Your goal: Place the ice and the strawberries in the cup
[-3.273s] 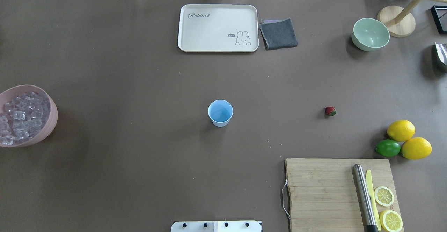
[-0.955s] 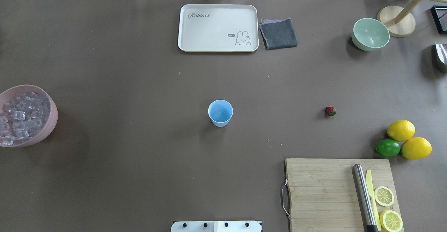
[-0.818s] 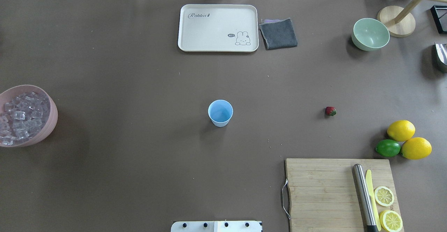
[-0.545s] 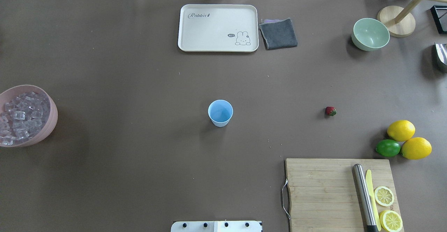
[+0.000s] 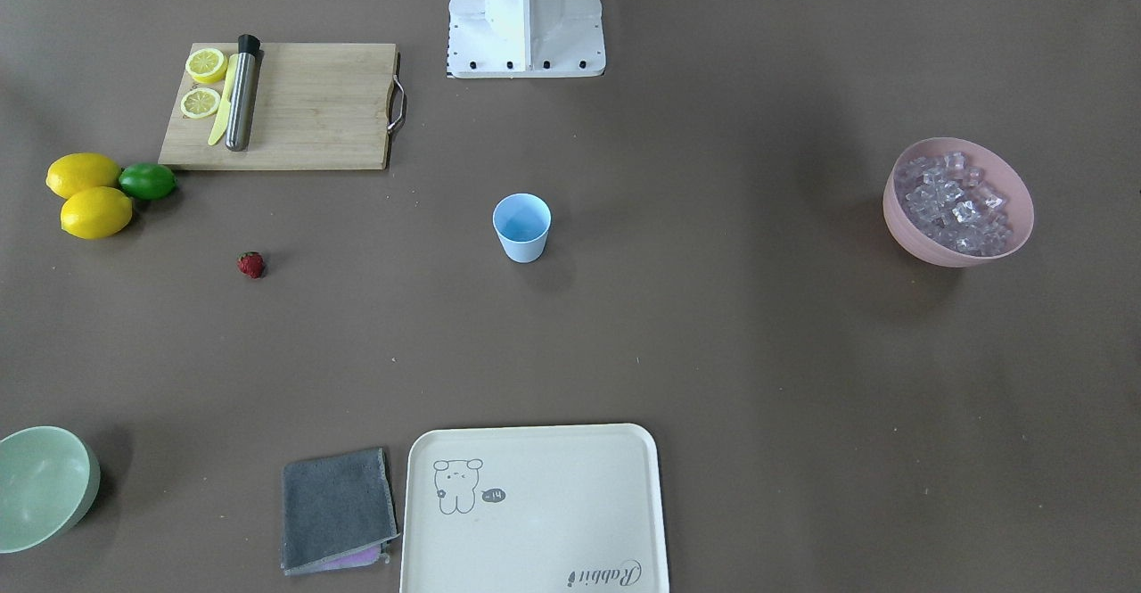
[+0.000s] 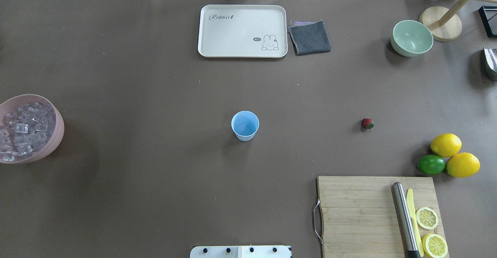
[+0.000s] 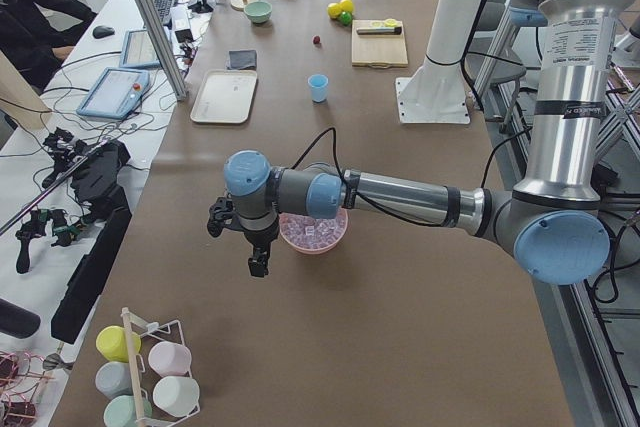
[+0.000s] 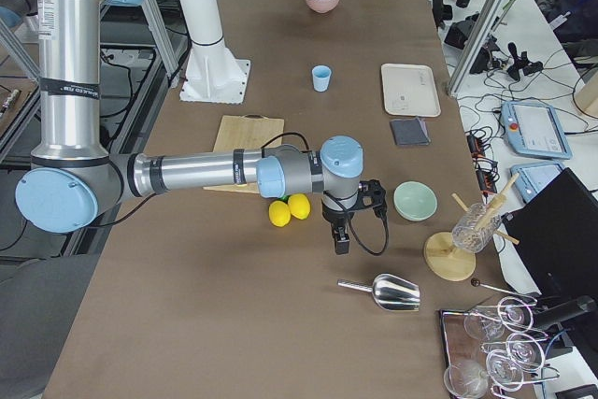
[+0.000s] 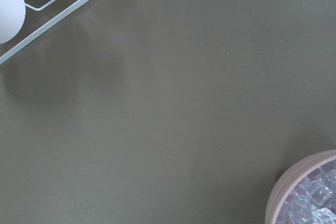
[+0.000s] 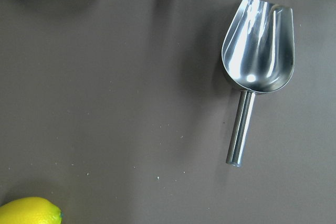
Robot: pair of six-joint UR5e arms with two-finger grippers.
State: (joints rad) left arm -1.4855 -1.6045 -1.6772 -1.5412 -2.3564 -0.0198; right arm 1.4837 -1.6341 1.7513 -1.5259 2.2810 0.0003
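Overhead exterior: cup (image 6: 245,125) mid-table, empty; 1 strawberry (image 6: 367,123) well to its right; ice (image 6: 21,132) in pink bowl (image 6: 59,130), far left; left gripper (image 7: 258,259), right gripper (image 8: 342,238): jaw state cannot tell. Advisable: grasp scoop (image 10: 257,56) by handle.

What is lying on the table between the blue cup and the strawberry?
Nothing: the overhead view shows only bare brown table between the cup and the strawberry, and the front-facing view agrees.

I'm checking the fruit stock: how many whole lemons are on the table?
2. The far lemon lies just beyond the lime, the near lemon at the lime's right, in the overhead view. None seems hidden.
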